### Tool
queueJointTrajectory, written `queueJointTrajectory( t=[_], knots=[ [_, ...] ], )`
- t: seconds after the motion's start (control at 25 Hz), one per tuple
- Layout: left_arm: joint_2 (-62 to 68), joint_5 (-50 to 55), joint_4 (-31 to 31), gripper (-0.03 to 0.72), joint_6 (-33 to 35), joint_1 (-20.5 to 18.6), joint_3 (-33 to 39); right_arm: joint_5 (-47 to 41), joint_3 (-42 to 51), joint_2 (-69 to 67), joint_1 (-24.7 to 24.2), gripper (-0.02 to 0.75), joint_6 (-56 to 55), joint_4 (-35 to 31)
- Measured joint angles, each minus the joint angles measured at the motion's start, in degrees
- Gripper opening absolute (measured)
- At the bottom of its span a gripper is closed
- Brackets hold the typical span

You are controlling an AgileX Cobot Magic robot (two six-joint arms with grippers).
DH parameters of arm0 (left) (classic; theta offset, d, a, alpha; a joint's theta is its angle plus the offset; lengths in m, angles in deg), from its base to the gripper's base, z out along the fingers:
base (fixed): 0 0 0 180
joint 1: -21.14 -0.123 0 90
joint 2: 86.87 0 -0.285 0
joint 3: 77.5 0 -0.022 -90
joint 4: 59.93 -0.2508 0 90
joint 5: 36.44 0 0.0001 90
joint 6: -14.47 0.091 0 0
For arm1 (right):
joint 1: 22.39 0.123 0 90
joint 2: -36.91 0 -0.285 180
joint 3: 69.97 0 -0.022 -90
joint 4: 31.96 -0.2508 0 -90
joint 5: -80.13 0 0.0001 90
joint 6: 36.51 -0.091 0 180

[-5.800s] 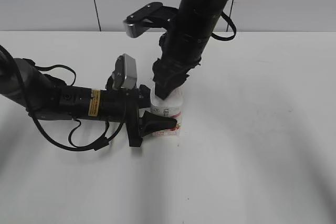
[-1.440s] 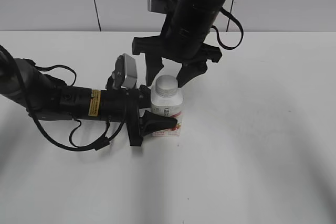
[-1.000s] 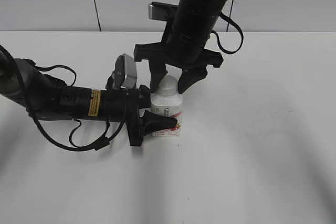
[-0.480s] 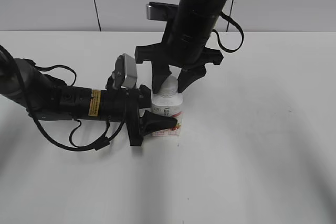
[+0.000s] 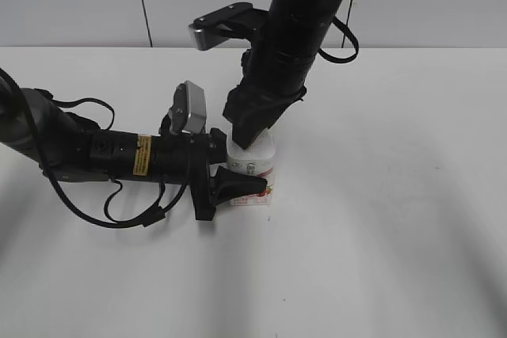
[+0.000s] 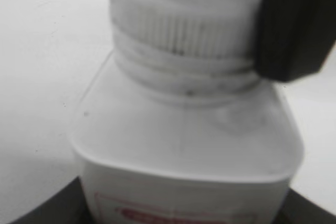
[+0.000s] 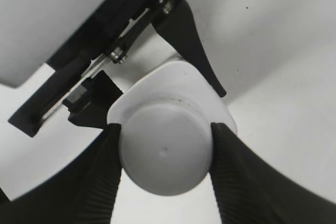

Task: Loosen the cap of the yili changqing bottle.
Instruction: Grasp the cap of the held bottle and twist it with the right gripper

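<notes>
From the outside camera, the bottle stood upright on the white bench, its long axis vertical and its neck pointing straight up. The left gripper reached in from the bottle's left side, lying almost flat along the bench, and its fingers clamped the bottle's lower body, one in front of the pink-red label and one behind. The right gripper came down from directly above the bottle, with its fingers drawn in around the top so that the cap was hidden from this angle.

In the left wrist camera, the bottle filled the picture, upright, with its sloped shoulders rising to the wide neck. The cap sat on that neck, its ribbed side facing the lens. A black finger of the right gripper pressed against the cap's right side. Dark curved edges at the bottom corners flanked the bottle's body.

In the right wrist camera, looking straight down the bottle's axis, the cap showed as a round white disc. The right gripper pinched it, with ribbed fingers touching its left and right edges. Beyond the bottle's shoulder, the left gripper's black fingers flanked the body.
</notes>
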Motion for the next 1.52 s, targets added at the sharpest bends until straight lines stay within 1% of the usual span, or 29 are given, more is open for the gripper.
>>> queueJointTrajectory(
  t=[0.28, 0.64, 0.88, 1.52],
  knots=[
    [0.0, 0.0, -0.1, 0.393, 0.1, 0.0, 0.0, 0.2, 0.0, 0.0, 0.0, 0.399, 16.0, 0.2],
    [0.0, 0.0, -0.2, 0.393, 0.0, 0.0, 0.0, 0.4, 0.0, 0.0, 0.0, 0.398, 30.0, 0.4],
    [0.0, 0.0, -0.2, 0.392, 0.0, 0.0, 0.0, 0.7, 0.0, 0.0, 0.0, 0.397, 32.5, 0.4],
    [0.0, 0.1, -0.2, 0.391, 0.0, 0.0, 0.0, 0.8, 0.0, 0.0, 0.0, 0.4, 33.0, 0.3]
  ],
)
